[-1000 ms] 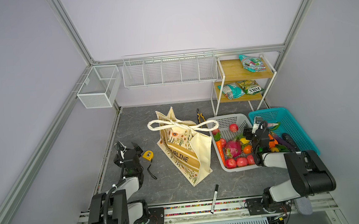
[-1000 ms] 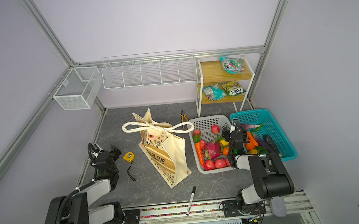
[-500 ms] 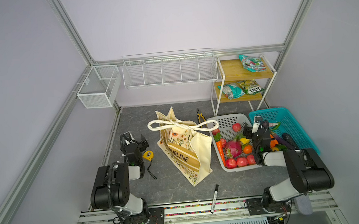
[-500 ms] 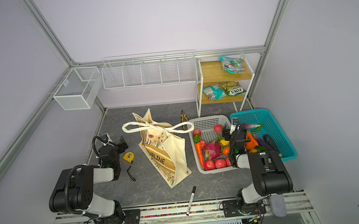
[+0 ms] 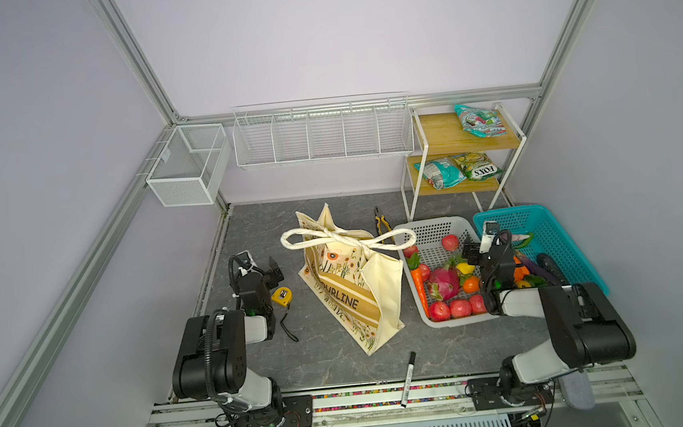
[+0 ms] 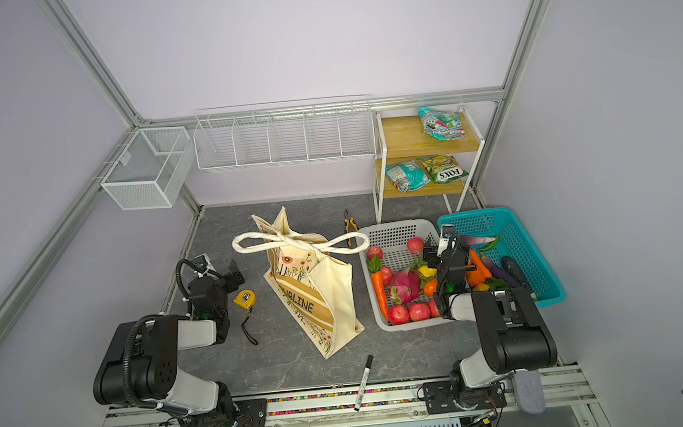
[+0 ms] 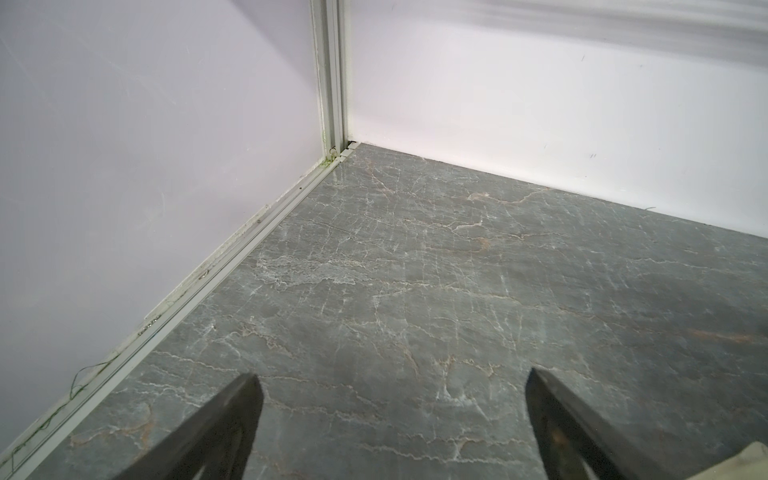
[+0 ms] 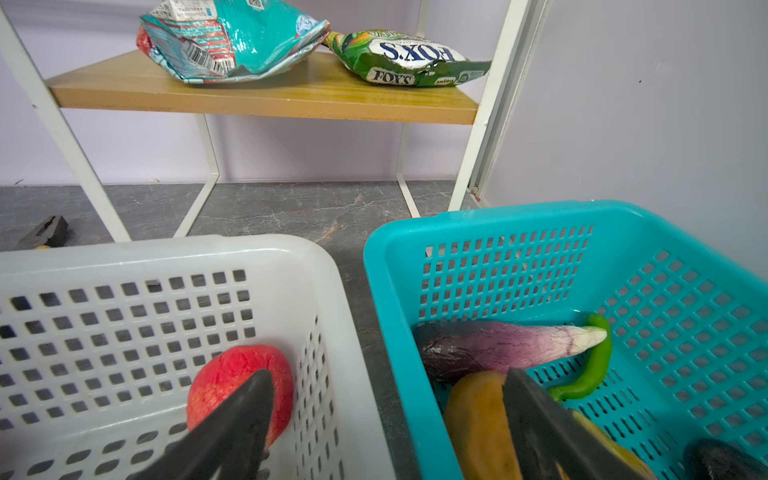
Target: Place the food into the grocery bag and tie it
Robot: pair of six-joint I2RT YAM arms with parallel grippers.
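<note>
Showing both grippers spread wide and empty. Right gripper (image 8: 387, 371) hovers over the adjoining rims of the white basket (image 8: 166, 253) and the teal basket (image 8: 498, 216), one finger above a red fruit (image 8: 232, 374). The food (image 5: 447, 283) lies heaped in the white basket, just left of this gripper. Left gripper (image 7: 392, 374) points at bare floor (image 7: 415, 270) near the left wall, tape measure (image 5: 281, 296) just beside it. The grocery bag (image 5: 354, 292) stands between the arms, well apart from both grippers, rope handles (image 5: 333, 236) crossed above its mouth.
</note>
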